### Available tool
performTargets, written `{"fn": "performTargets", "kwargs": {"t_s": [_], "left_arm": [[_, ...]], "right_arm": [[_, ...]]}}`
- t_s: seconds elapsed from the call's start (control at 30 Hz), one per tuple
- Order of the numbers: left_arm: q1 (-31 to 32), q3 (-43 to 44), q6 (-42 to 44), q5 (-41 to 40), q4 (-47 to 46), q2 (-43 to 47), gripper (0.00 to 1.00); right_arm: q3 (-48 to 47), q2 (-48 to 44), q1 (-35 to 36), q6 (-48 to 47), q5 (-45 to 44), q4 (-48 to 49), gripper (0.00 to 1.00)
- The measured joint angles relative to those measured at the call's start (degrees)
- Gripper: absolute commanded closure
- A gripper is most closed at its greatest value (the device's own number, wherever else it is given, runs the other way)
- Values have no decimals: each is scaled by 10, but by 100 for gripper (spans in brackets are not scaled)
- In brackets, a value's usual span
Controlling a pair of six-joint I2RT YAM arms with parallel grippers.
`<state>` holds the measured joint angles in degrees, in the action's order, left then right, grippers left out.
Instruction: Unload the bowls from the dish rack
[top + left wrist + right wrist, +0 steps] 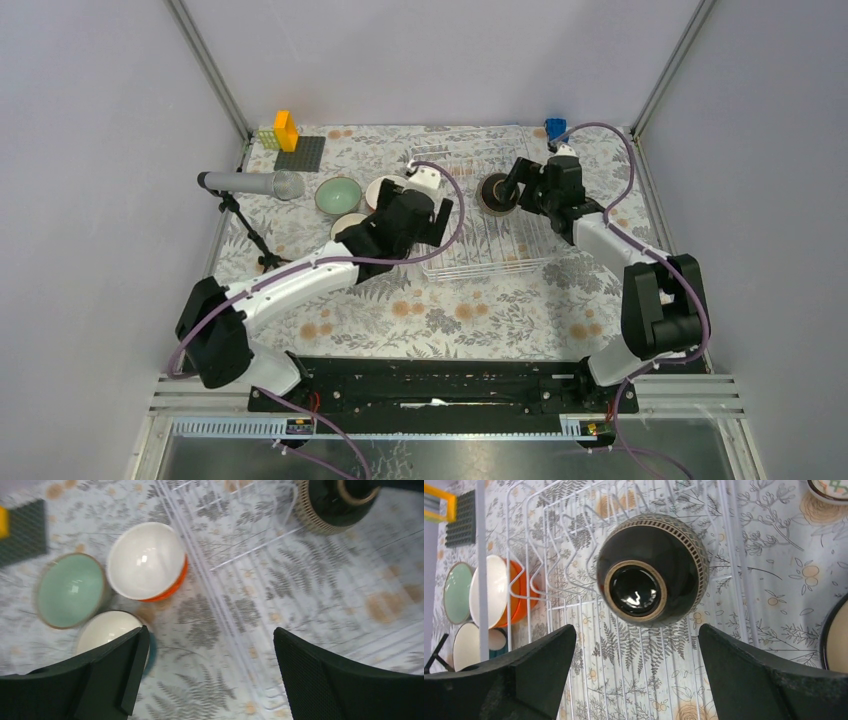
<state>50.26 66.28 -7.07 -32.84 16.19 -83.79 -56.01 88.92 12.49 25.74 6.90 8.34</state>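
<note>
The left fingers [441,214] stand wide apart with nothing between them in the top view, over the near left corner of the dish rack [490,262]. The right fingers [514,182] are also spread wide, just beside a dark brown bowl [495,194] that sits in the rack's far part. Left of the rack, three bowls stand on the flowered desk [450,315]: a mint green bowl [338,195], an orange bowl [384,187] with a white inside, and a cream-lined bowl [348,222] partly hidden under the left arm. A microphone [250,183] on a stand lies across the left side. A yellow block [286,130] and a dark baseplate [301,153] sit at the far left, and a blue block [554,128] at the far right.

In the left wrist view, the two black fingers [340,680] are far apart and hold nothing. The rack's wire edge [220,610] runs between them. The mint green bowl [70,590], the orange bowl [147,560] and the cream-lined bowl [107,630], teal outside, cluster close together outside the rack. The dark brown bowl [332,505] shows at the top edge.

In the right wrist view, the fingers [764,675] gape wide and empty. The dark brown bowl [651,570] rests on the rack's wires [549,580] ahead of them, apart from both tips, its foot ring facing the camera. A patterned bowl [829,489] shows at the top right corner, outside the rack.
</note>
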Motion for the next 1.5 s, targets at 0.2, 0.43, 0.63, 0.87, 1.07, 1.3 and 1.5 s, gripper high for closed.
{"fn": "performTargets", "kwargs": {"t_s": [0.2, 0.43, 0.63, 0.87, 1.07, 1.3, 1.5], "left_arm": [[-1, -88, -122, 52, -94, 43, 1], [-1, -179, -179, 61, -207, 42, 2], [-1, -233, -194, 61, -320, 34, 13], [-1, -309, -193, 73, -433, 27, 28], [-1, -318, -183, 84, -485, 14, 36], [-1, -318, -164, 90, -493, 2, 43], [-4, -318, -153, 89, -493, 2, 58]], "right_arm": [[-2, 20, 1, 67, -52, 2, 0], [-4, 42, 21, 108, -96, 43, 3], [-49, 101, 45, 118, -141, 28, 6], [-72, 117, 79, 142, -242, -4, 4], [-135, 158, 85, 141, -260, -44, 0], [-147, 164, 86, 137, -261, -59, 12], [-65, 88, 86, 91, -193, -47, 34]]}}
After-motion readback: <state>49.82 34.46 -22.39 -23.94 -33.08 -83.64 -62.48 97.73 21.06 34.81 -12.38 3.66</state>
